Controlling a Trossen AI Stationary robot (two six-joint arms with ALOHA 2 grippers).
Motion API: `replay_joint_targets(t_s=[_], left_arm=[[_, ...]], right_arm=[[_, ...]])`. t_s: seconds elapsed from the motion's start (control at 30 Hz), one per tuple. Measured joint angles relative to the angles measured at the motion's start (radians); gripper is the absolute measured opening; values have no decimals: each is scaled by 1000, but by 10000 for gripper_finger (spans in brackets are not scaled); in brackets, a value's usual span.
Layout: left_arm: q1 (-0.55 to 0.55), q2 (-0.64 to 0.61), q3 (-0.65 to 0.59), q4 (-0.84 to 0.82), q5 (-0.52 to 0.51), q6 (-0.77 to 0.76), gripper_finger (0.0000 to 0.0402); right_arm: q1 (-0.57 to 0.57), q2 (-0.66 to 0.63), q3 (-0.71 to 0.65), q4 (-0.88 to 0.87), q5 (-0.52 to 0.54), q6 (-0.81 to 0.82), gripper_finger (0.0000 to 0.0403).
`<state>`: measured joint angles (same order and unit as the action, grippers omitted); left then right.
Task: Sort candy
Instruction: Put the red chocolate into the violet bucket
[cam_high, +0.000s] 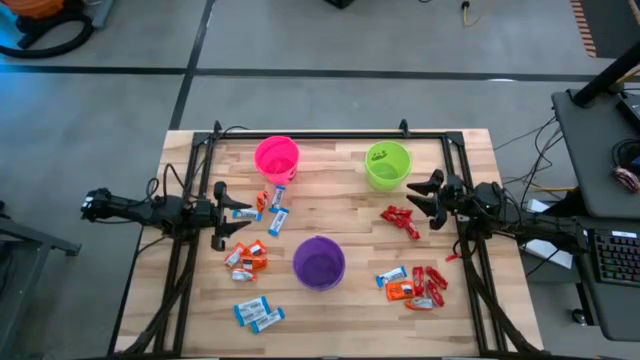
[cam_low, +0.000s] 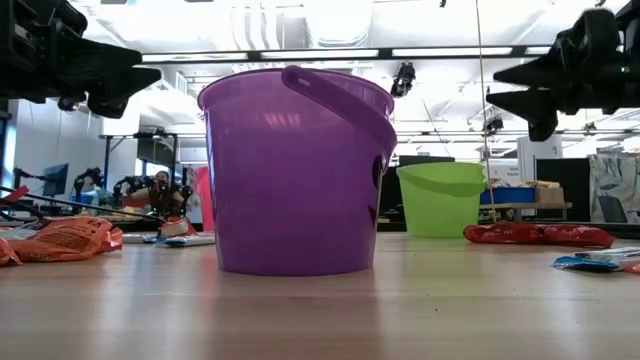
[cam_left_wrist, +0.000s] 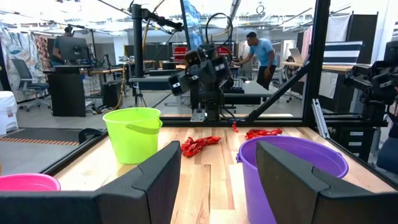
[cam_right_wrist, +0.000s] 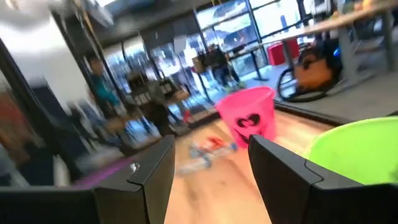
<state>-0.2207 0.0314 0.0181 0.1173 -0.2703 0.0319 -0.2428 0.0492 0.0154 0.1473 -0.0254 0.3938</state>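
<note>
Both arms hover above the table, jaws apart, holding nothing. Candy lies scattered. Left gripper (cam_high: 222, 214) is nearest the blue pieces (cam_high: 246, 213), just off its fingertips. Right gripper (cam_high: 428, 200) is nearest the red pile (cam_high: 401, 221), just beside and above it.

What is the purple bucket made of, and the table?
The purple bucket looks like smooth, slightly see-through plastic: light glows through its wall and glints off it. The table looks like wood, pale planks joined side by side with grain lines showing, and a soft sheen, so probably sealed.
</note>
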Motion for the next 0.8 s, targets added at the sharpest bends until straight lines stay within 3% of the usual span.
replay_joint_targets(t_s=[0.17, 0.27, 0.43, 0.6, 0.67, 0.8], left_arm=[[0, 0, 0, 0, 0, 0, 191], [0, 0, 0, 0, 0, 0, 191], [0, 0, 0, 0, 0, 0, 191], [-1, 0, 0, 23, -30, 2, 191], [0, 0, 0, 70, -33, -74, 191], [0, 0, 0, 205, -40, -395, 191]], right_arm=[[3, 30, 86, -31, -59, 86, 196], [3, 70, 186, -87, -30, 80, 196], [3, 208, 391, -381, 134, 164, 196], [3, 401, 580, -692, 157, 370, 196], [3, 473, 641, -785, 157, 430, 196], [3, 599, 756, -963, 156, 501, 196]])
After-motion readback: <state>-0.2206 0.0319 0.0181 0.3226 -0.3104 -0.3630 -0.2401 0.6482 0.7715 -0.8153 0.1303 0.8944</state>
